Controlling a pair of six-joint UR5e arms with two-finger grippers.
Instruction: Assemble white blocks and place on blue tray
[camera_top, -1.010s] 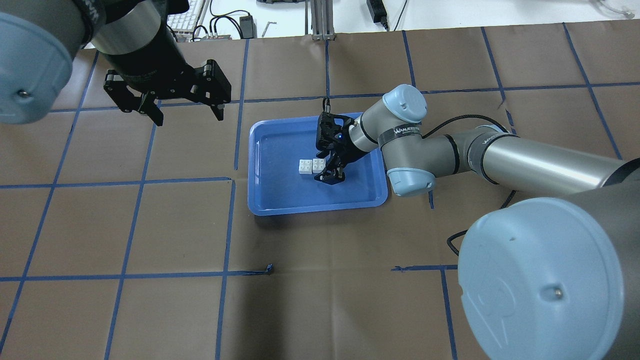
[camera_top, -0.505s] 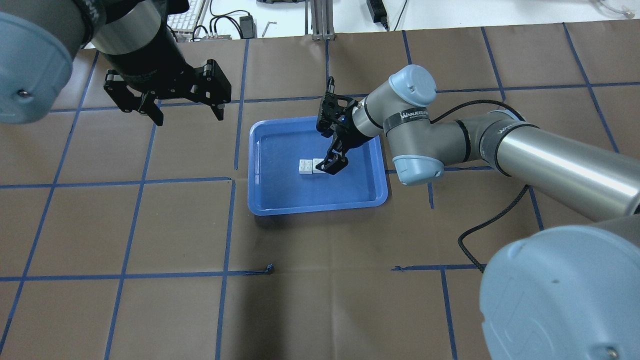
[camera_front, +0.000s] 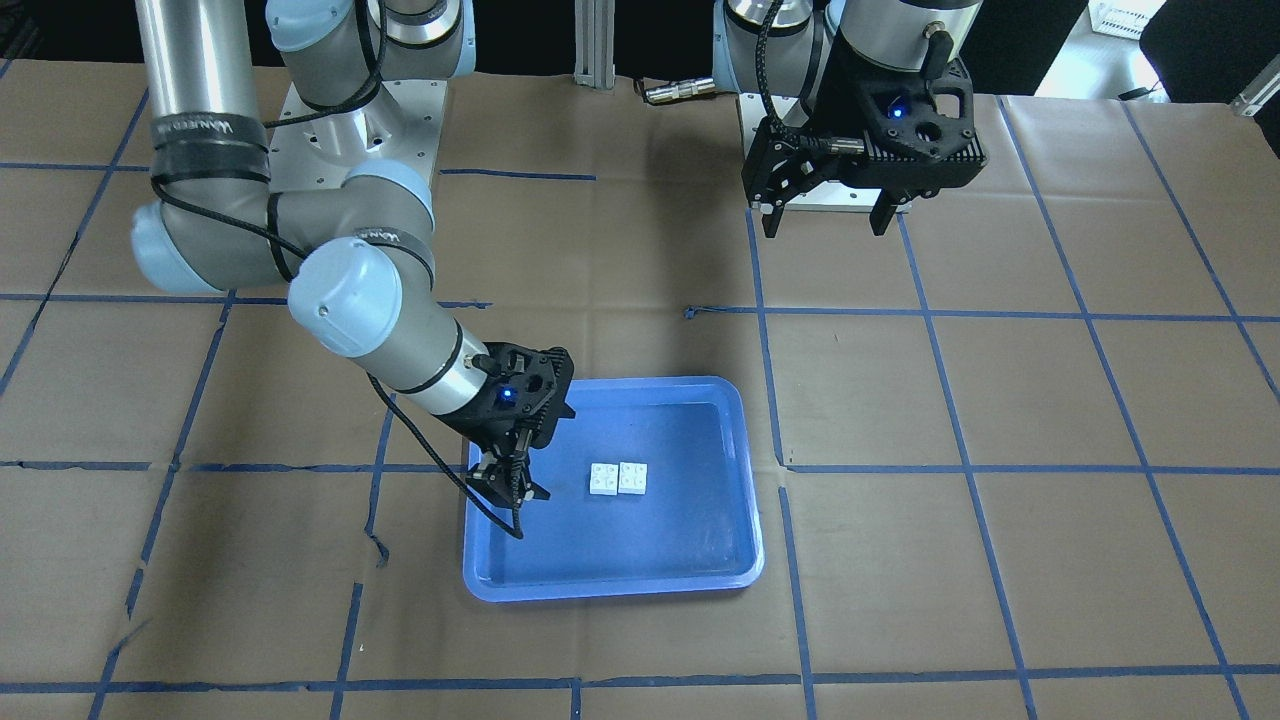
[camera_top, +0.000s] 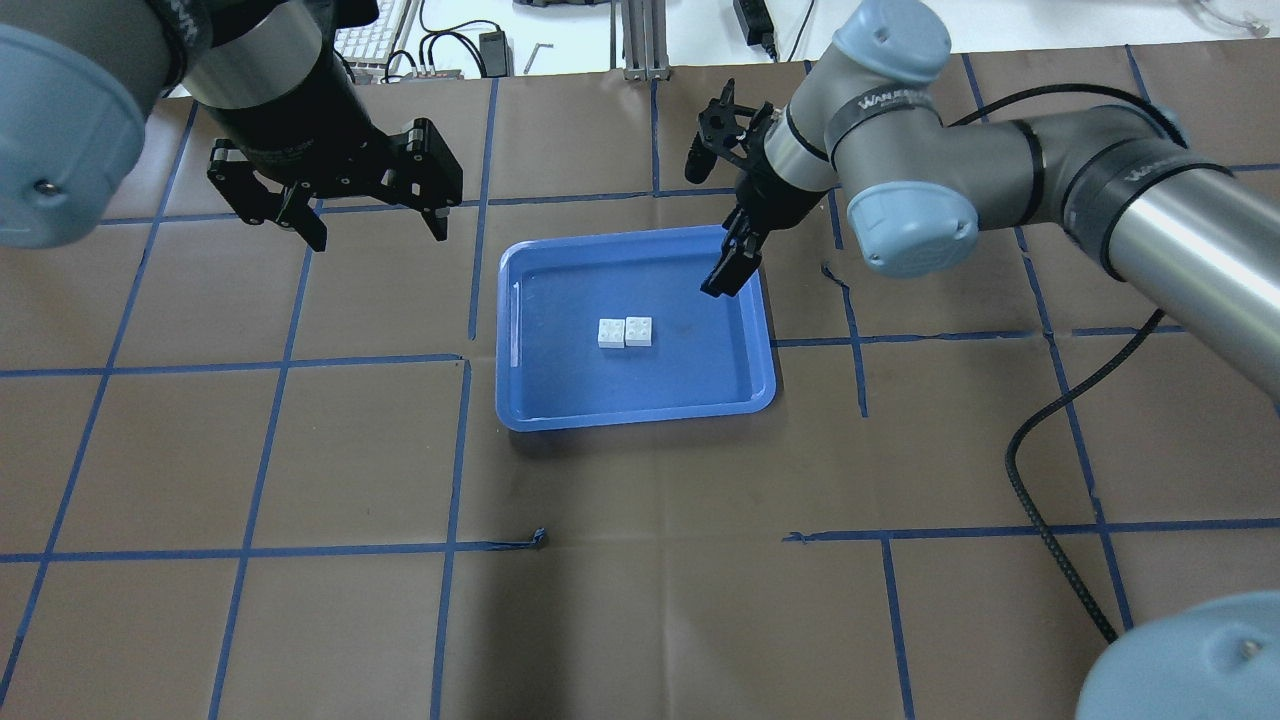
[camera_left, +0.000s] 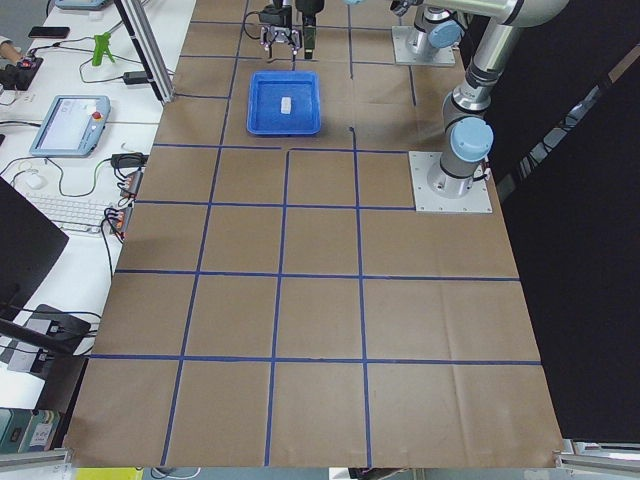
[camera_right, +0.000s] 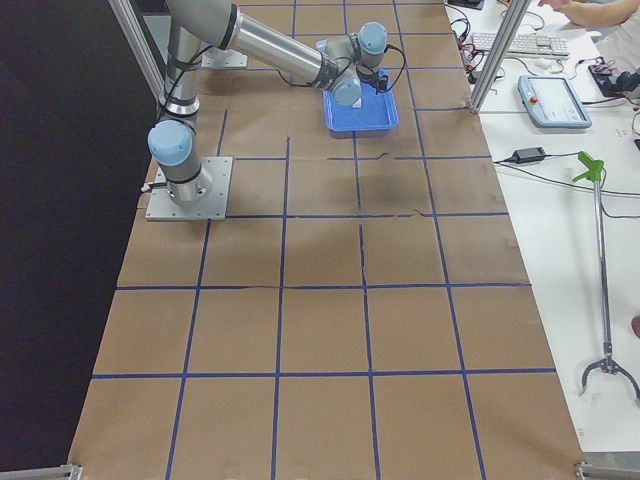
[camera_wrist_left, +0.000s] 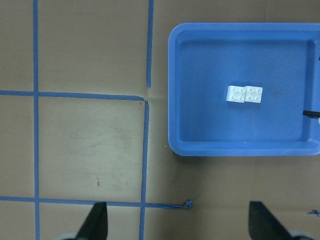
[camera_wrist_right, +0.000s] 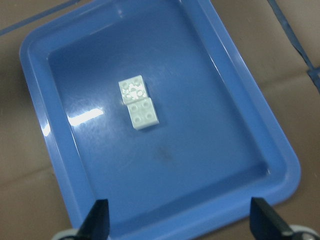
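Risen clear of the white blocks, the right pincer hangs with fingers apart over the far rim of the glossy blue tray. Both studded square bricks sit touching side by side, mid-tray, below and beside that pincer. The left pincer, likewise spread, hovers well apart over the paper-covered desk.

Table is surfaced in brown paper and divided into squares by blue tape lines. In the exterior left view, a white bench runs along the 9 o'clock side. It carries a keyboard and a pendant screen. A black backdrop stands at 3 o'clock. Lighting is even.
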